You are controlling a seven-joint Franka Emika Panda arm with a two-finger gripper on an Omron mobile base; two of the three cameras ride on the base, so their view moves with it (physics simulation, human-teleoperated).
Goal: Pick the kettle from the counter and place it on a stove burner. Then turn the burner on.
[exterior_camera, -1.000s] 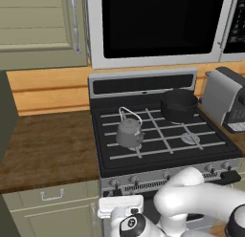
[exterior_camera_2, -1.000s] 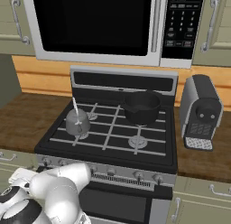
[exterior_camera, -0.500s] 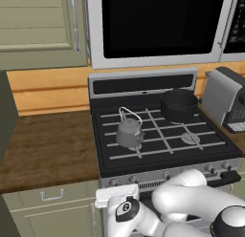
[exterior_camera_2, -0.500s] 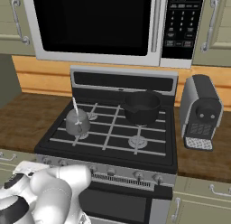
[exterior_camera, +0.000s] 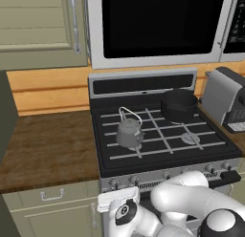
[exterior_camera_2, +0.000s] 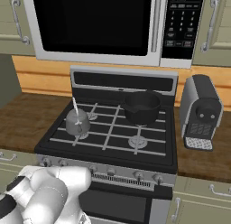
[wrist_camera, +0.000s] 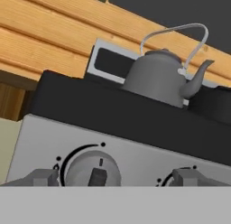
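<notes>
Kettle (exterior_camera: pixel 129 132) sits on the front-left stove burner (exterior_camera: pixel 136 144) of the black stovetop, spout toward the right in the hand view, wire handle arched upright; placement appears complete. Taking the kettle as landmark, and reading the left base view from left to right:

- Left of the kettle: the counter (exterior_camera: pixel 45 150), dark wood, well apart from the kettle.
- Below and in front of the kettle: the stove's control panel with its row of knobs. In the hand view the leftmost knob (wrist_camera: pixel 92 171) lies below the kettle (wrist_camera: pixel 159 78), clearly to its left.
- Right of the kettle and further back: a black pot (exterior_camera: pixel 178 105) on the rear burner.

The tool (wrist_camera: pixel 115 178) faces the control panel. Its two tips stand wide apart, holding nothing, one on each side of the leftmost knob and not touching it.

Judgement: the remaining step is burner ignition. The knob lies straight ahead of the tool, between the tips but nearer the left one, so a short forward advance followed by closing and rotating should suffice.
</notes>
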